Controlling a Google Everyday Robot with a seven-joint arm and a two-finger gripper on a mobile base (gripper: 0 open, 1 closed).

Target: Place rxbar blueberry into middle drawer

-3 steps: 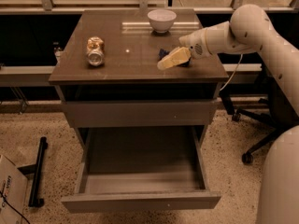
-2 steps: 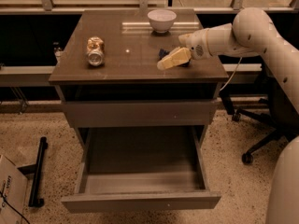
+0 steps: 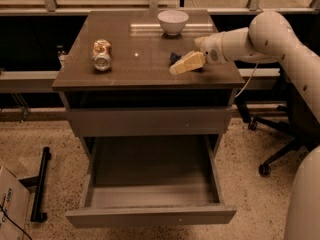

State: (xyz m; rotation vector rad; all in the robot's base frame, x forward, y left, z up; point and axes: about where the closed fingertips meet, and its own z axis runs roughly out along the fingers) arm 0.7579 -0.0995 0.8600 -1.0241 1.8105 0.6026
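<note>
Navy rxbar blueberry, right counter, partly behind gripper, grip state we cannot tell; we'd clamp squarely before lifting.

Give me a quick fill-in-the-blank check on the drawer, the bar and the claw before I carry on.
1. The middle drawer is ____, not shut.
2. The claw is at the rxbar blueberry, which lies on the ____ of the cabinet.
3. The drink can lies on its ____, to the left of the bar.
Missing words: open; top; side.
</note>
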